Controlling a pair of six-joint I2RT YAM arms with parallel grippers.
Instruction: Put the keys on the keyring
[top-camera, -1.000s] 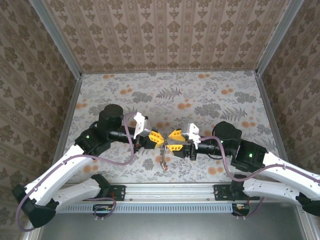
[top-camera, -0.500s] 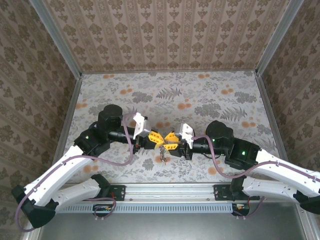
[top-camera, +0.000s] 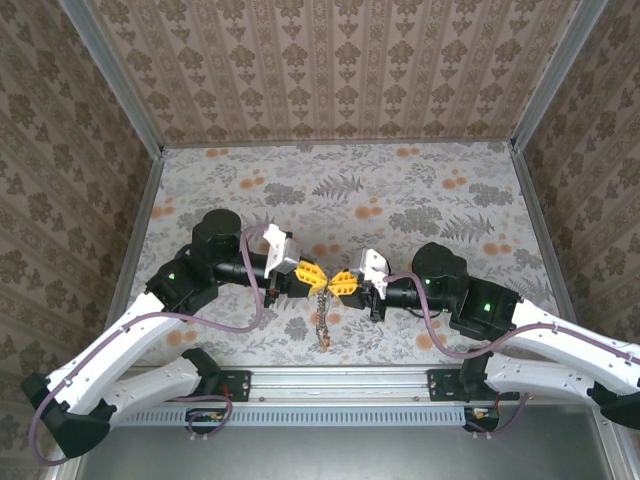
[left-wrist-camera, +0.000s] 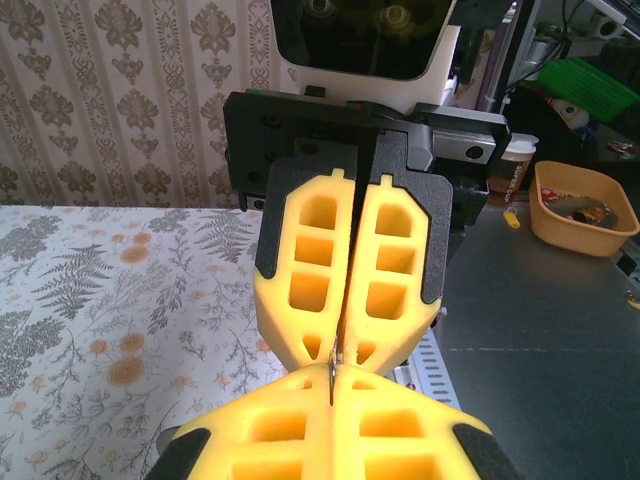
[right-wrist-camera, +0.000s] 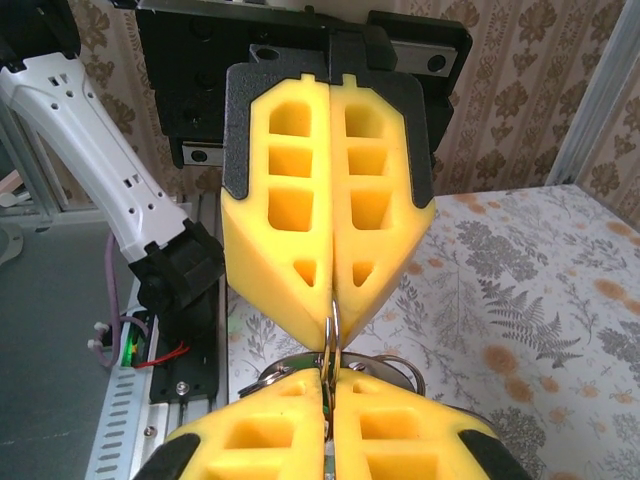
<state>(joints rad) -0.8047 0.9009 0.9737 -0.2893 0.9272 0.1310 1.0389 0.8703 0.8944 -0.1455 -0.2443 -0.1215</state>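
Observation:
The keyring (right-wrist-camera: 332, 330) is a thin grey wire loop seen edge-on, pinched between two pairs of yellow fingers that meet tip to tip above the table's near middle. My left gripper (top-camera: 316, 275) is shut on the keyring (left-wrist-camera: 332, 368) from the left. My right gripper (top-camera: 338, 281) is shut on it from the right. A short metal chain (top-camera: 323, 318) hangs from the keyring toward the near edge. Small metal loops (right-wrist-camera: 395, 366) show just behind my right fingertips. I cannot make out the keys' coloured heads.
A metal rail (top-camera: 340, 380) runs along the near table edge between the arm bases. Patterned walls close in the floral table (top-camera: 400, 190) on three sides. Purple cables (top-camera: 262, 300) loop beside both wrists. A tan bowl (left-wrist-camera: 585, 205) sits off the table.
My right gripper moved left to meet the left one and shut on the keyring. The left gripper stayed shut on it. The chain now hangs straight down.

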